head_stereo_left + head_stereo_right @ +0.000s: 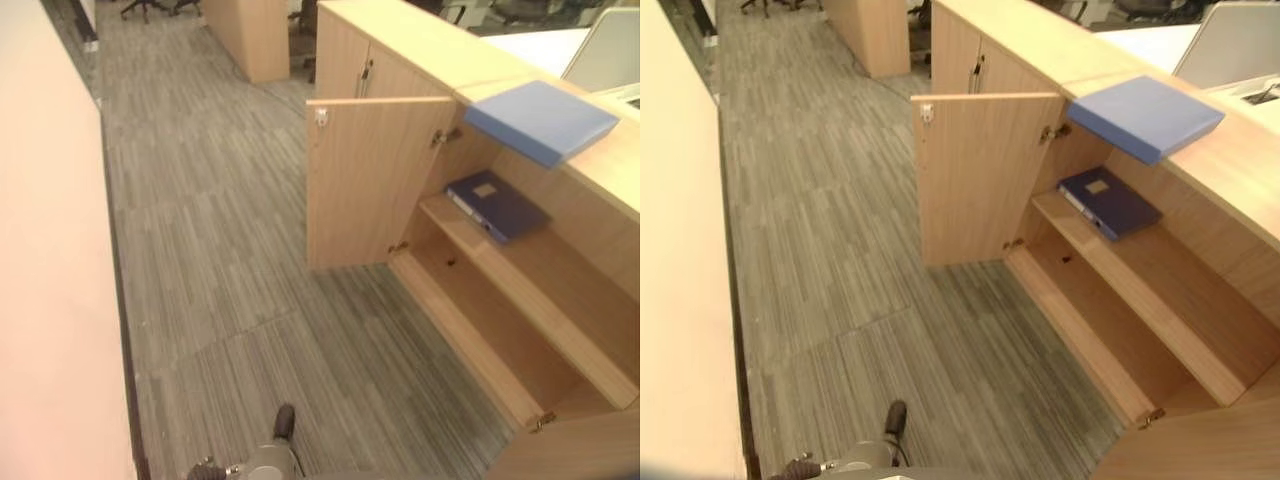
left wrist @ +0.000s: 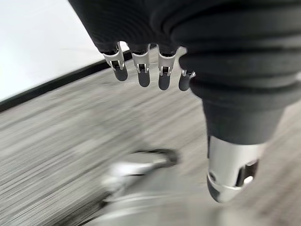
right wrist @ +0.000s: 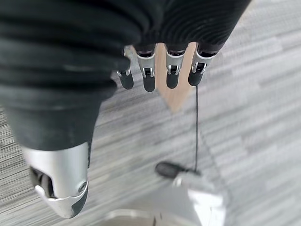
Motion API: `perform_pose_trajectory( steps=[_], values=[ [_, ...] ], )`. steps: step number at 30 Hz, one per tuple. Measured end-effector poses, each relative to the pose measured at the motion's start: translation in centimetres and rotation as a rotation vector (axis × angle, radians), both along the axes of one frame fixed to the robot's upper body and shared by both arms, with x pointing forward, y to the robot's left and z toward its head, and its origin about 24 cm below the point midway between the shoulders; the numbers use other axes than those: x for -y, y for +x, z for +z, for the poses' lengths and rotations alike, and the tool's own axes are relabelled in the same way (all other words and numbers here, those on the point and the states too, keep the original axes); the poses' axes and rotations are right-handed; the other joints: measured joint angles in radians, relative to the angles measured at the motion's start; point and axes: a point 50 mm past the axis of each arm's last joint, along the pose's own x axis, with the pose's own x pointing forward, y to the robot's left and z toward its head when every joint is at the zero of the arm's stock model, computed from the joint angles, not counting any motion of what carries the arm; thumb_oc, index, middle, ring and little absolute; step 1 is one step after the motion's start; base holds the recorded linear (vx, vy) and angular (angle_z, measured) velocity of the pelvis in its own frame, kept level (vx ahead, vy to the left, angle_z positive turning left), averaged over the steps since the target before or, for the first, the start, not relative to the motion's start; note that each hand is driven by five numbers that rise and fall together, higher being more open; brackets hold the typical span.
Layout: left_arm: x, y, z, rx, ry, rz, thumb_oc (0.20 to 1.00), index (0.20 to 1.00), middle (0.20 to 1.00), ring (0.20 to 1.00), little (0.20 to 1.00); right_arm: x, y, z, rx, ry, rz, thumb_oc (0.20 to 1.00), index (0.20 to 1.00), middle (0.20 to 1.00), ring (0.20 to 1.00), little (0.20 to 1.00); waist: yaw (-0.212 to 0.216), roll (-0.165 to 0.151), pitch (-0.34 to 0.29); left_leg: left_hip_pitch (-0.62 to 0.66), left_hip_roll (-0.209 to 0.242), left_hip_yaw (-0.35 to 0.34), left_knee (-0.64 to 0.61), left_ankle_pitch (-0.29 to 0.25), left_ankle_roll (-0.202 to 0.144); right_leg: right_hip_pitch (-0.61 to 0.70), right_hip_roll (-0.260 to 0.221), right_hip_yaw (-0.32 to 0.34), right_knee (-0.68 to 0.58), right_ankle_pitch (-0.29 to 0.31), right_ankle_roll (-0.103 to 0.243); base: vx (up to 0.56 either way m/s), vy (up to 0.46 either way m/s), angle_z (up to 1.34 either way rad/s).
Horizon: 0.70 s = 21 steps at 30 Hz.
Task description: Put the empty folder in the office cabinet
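While both hands hang low, folder tops cabinet.

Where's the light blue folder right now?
The light blue folder lies on the cabinet top, right side of the head views, overhanging the open compartment above the dark blue folder on the shelf.

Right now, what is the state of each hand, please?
Left hand: open, fingers relaxed, holding nothing.
Right hand: open, fingers relaxed, holding nothing.

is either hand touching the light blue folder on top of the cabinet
Apart. Both wrist views show the left hand and right hand hanging open over carpet; the light blue folder lies untouched on the cabinet.
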Motion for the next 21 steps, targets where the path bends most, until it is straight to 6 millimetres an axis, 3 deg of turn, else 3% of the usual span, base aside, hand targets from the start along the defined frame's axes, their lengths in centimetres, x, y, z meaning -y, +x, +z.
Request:
perform_pose_trajectory(
  steps=[2,3,4,6,7,8,9,10,11,13,16,18,19,20,21],
  values=[
    [0.0,0.4,0.1,0.013,0.000,-0.001,1.000,1.000,1.000,1.000,1.000,-0.6,0.3,-0.1,0.009,0.023,0.002,1.000,1.000,1.000,1.000,1.000,-0.001,0.011,-0.021,0.042,-0.021,0.051,0.000,-0.043,0.040,-0.053,-0.044,0.010,0.130,0.010,0.026,0.15,0.310,-0.78],
    [0.0,0.0,0.0,-0.001,0.000,0.004,1.000,1.000,1.000,1.000,1.000,-0.4,0.8,0.0,0.027,0.018,-0.005,1.000,1.000,1.000,1.000,1.000,0.006,0.025,-0.026,0.066,-0.022,0.091,0.006,-0.056,0.047,-0.106,-0.072,0.006,0.235,-0.018,0.061,0.05,0.164,-0.75],
    [-0.3,-0.4,0.0,-0.014,0.006,0.007,1.000,1.000,1.000,1.000,1.000,-0.3,0.8,0.0,0.026,0.016,-0.001,1.000,1.000,1.000,1.000,1.000,0.004,0.035,-0.035,0.073,-0.030,0.102,0.006,-0.084,0.059,-0.138,-0.082,0.004,0.260,-0.025,0.074,0.12,0.295,-0.90],
    [-0.8,-1.2,-0.1,-0.043,0.016,0.022,1.000,1.000,1.000,1.000,1.000,-0.3,2.0,0.1,0.061,0.014,0.022,1.000,1.000,1.000,1.000,1.000,0.024,0.026,-0.036,0.092,-0.049,0.155,0.007,-0.096,0.097,-0.228,-0.170,-0.101,0.360,-0.025,0.075,0.12,0.183,-0.59],
    [-0.9,-1.4,-0.1,-0.057,0.019,0.022,1.000,1.000,1.000,1.000,1.000,0.1,2.1,0.2,0.066,0.005,0.023,1.000,1.000,1.000,1.000,1.000,0.028,0.028,-0.032,0.105,-0.054,0.168,0.006,-0.103,0.095,-0.233,-0.215,-0.195,0.379,-0.031,0.065,0.12,0.099,-0.33],
    [-1.1,-2.1,-0.1,-0.078,0.024,0.028,1.000,1.000,1.000,1.000,1.000,0.1,2.2,0.2,0.070,0.007,0.026,1.000,1.000,1.000,1.000,1.000,0.030,0.034,-0.035,0.112,-0.053,0.175,0.005,-0.115,0.085,-0.236,-0.212,-0.193,0.366,-0.025,0.073,0.15,0.152,-0.43],
    [-1.5,-3.3,-0.1,-0.100,0.033,0.036,1.000,1.000,1.000,1.000,1.000,-0.2,2.7,0.3,0.092,0.014,0.037,1.000,1.000,1.000,1.000,1.000,0.046,0.029,-0.034,0.126,-0.052,0.229,-0.003,-0.136,0.080,-0.265,-0.255,-0.301,0.395,0.003,0.079,0.05,0.075,-0.58],
    [-1.7,-3.6,-0.1,-0.108,0.037,0.043,1.000,1.000,1.000,1.000,1.000,-0.3,3.0,0.3,0.103,0.020,0.046,1.000,1.000,1.000,1.000,1.000,0.060,0.027,-0.034,0.128,-0.049,0.260,-0.003,-0.141,0.078,-0.288,-0.263,-0.332,0.402,0.005,0.080,0.05,0.094,-0.94],
    [-1.9,-4.9,-0.2,-0.139,0.037,0.074,1.000,1.000,1.000,1.000,1.000,-0.9,4.4,0.4,0.140,0.039,0.072,1.000,1.000,1.000,1.000,1.000,0.067,0.028,-0.032,0.126,-0.042,0.295,-0.003,-0.151,0.072,-0.323,-0.268,-0.407,0.402,0.005,0.081,0.03,0.038,-0.97],
    [-1.9,-6.7,-0.3,-0.193,0.032,0.098,1.000,1.000,1.000,1.000,1.000,-1.6,6.1,0.6,0.182,0.055,0.106,1.000,1.000,1.000,1.000,1.000,0.067,0.030,-0.020,0.129,-0.033,0.329,-0.001,-0.161,0.067,-0.363,-0.239,-0.476,0.368,0.016,0.099,0.07,0.013,-0.89],
    [-1.4,-6.7,-0.5,-0.196,0.017,0.104,1.000,1.000,1.000,1.000,1.000,-1.6,7.0,0.8,0.199,0.052,0.121,1.000,1.000,1.000,1.000,1.000,0.054,0.058,0.020,0.152,0.007,0.366,-0.002,-0.169,0.061,-0.394,-0.202,-0.563,0.278,0.038,0.114,0.13,-0.065,-0.51],
    [-1.6,-6.2,-0.4,-0.181,0.021,0.100,1.000,1.000,1.000,1.000,1.000,-1.6,6.7,0.7,0.189,0.049,0.124,1.000,1.000,1.000,1.000,1.000,0.043,0.045,0.031,0.161,0.018,0.378,-0.003,-0.174,0.053,-0.420,-0.201,-0.571,0.207,0.081,0.145,0.12,-0.114,-0.20],
    [-1.7,-5.7,-0.4,-0.169,0.023,0.097,1.000,1.000,1.000,1.000,1.000,-1.6,6.8,0.7,0.194,0.050,0.123,1.000,1.000,1.000,1.000,1.000,0.035,0.039,0.044,0.171,0.023,0.379,-0.003,-0.177,0.047,-0.419,-0.200,-0.571,0.169,0.131,0.156,0.07,-0.086,-0.08],
    [-1.7,-5.4,-0.3,-0.161,0.023,0.095,1.000,1.000,1.000,1.000,1.000,-1.6,6.8,0.7,0.193,0.050,0.124,1.000,1.000,1.000,1.000,1.000,0.029,0.028,0.045,0.181,0.026,0.378,-0.003,-0.176,0.046,-0.416,-0.197,-0.572,0.152,0.159,0.150,0.13,-0.137,-0.09],
    [-1.6,-5.0,-0.3,-0.152,0.021,0.089,1.000,1.000,1.000,1.000,1.000,-1.6,6.4,0.6,0.184,0.051,0.123,1.000,1.000,1.000,1.000,1.000,0.029,0.017,0.040,0.190,0.040,0.373,-0.002,-0.181,0.023,-0.390,-0.169,-0.570,0.119,0.200,0.110,0.12,-0.111,-0.12]
  ],
)
